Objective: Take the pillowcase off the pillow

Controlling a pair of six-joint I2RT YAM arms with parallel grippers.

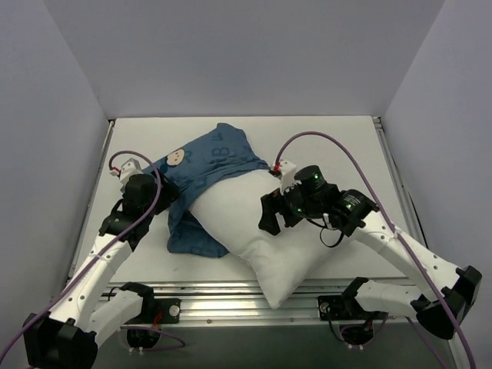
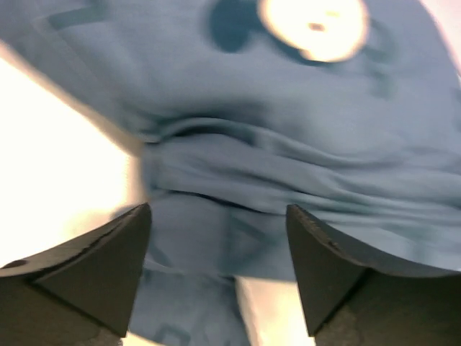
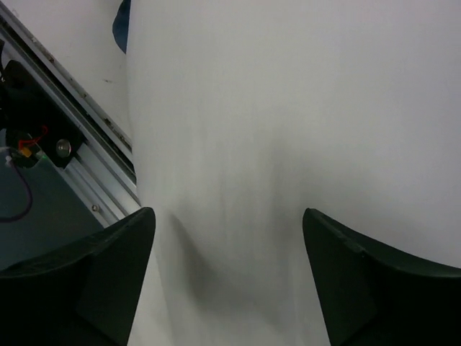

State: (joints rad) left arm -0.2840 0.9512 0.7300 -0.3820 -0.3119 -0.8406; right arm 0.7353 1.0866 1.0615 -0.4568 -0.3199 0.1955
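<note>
The left tool [image 2: 217, 216] gapes wide with nothing between its fingers, close over bunched folds of the pillowcase [image 2: 288, 144] at the pillow's left side. The right tool [image 3: 229, 216], just as wide open, points down at the bare white pillow [image 3: 288, 108], where the stuffing dips between its fingers. The pillow lies slantwise on the tabletop [image 1: 338, 146], its near corner hanging over the metal rail [image 1: 231, 296]. The pillowcase covers only its far end, and a flap spills to its left. Both arms lean in from either side of the pillow.
</note>
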